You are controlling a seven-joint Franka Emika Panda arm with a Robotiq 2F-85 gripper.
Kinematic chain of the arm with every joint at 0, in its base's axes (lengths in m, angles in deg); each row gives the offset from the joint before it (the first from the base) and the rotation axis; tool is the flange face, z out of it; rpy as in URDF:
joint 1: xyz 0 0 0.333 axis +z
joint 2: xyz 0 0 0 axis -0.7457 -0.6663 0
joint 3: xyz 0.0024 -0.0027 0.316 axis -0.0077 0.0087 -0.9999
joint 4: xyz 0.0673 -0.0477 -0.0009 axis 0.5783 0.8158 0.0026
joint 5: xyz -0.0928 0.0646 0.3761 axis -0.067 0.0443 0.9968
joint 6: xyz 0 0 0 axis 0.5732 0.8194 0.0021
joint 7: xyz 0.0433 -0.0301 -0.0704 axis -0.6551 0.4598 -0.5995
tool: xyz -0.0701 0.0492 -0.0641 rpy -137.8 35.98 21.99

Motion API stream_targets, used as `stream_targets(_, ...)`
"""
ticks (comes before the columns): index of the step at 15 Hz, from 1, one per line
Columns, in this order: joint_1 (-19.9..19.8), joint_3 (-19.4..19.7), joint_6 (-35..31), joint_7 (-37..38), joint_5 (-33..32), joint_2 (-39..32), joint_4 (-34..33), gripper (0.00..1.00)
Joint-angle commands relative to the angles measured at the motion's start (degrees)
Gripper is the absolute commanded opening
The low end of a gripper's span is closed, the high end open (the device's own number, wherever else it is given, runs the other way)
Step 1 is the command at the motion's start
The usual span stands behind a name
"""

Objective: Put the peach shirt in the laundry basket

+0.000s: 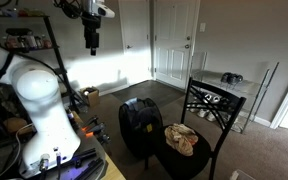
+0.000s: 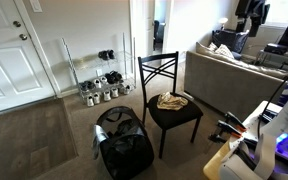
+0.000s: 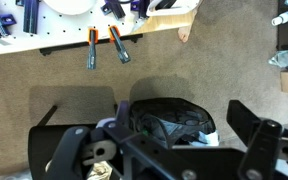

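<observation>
The shirt [image 2: 172, 100] is laid on the chair [image 2: 180, 116], the basket [image 2: 124, 155] set beside it; the gripper [image 1: 92, 46] is held open, empty.

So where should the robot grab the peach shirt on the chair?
Probably a raised fold on top of the peach shirt, coming straight down from above. It lies crumpled in a heap on the seat of the chair, so folds stick up to pinch. The chair's back rises behind it, while the top is open.
</observation>
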Motion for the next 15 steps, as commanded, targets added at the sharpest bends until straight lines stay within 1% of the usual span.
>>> stream_targets(1, -3.2, -4.1, -1.7, 3.4, 0.7, -6.5, -4.0, 1.00)
stream_targets(5, -6.1, -7.9, -5.5, 11.9, -0.3, -15.8, -11.1, 1.00)
stream_targets(8, -8.2, -9.1, -7.7, 18.6, -2.2, -23.5, -17.7, 1.00)
stream_targets(10, -9.2, -8.7, -8.0, 22.1, -4.4, -28.8, -22.2, 1.00)
stream_targets(12, -9.6, -7.4, -7.1, 24.4, -6.1, -34.5, -27.1, 1.00)
stream_targets(15, -8.9, -4.8, -9.5, 25.0, -5.5, -42.0, -33.2, 1.00)
